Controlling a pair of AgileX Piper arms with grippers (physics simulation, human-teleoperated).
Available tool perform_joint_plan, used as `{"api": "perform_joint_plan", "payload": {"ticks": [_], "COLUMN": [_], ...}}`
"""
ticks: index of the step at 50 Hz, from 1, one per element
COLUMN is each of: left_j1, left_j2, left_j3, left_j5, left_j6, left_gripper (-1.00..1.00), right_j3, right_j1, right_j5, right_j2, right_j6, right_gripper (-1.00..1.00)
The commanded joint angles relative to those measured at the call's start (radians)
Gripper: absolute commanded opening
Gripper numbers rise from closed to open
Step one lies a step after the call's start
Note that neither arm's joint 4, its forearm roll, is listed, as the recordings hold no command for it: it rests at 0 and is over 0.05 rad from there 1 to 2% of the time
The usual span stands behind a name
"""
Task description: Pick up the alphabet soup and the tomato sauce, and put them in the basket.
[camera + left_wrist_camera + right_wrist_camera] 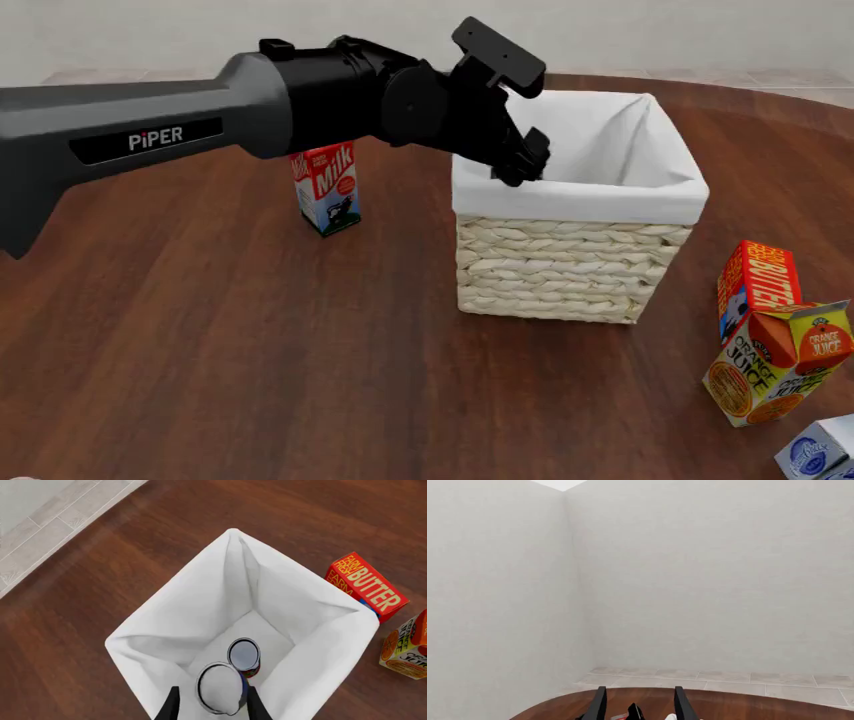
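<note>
The basket stands mid-table; from above, its white lining opens below my left gripper. The tomato sauce stands upright on the basket's floor, showing a pale top and a red side. My left gripper is open around the alphabet soup, whose silver top and blue edge show between the fingers, and has let go of it inside the basket beside the tomato sauce. In the front view the left gripper dips over the basket's left rim, and both cans are hidden. My right gripper is open, raised and facing the wall.
A milk carton stands left of the basket, behind my left arm. A butter box and an orange juice carton stand to the basket's right. A small white-and-blue box sits at the front right corner.
</note>
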Motion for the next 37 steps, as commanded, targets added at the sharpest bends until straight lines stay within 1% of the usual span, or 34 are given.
{"api": "perform_joint_plan", "payload": {"ticks": [1,25,37], "left_j1": [0.007,0.017,0.018], "left_j2": [0.012,-0.011,-0.031], "left_j3": [-0.012,-0.022,-0.035], "left_j5": [0.005,0.027,0.043], "left_j6": [0.015,0.028,0.026], "left_gripper": [1.00,1.00,1.00], "right_j3": [-0.003,0.004,-0.010], "right_j1": [0.001,0.011,0.015], "right_j5": [0.003,-0.015,0.002], "right_j2": [-0.001,0.006,-0.003], "right_j6": [0.000,-0.004,-0.006], "right_gripper": [1.00,1.00,1.00]}}
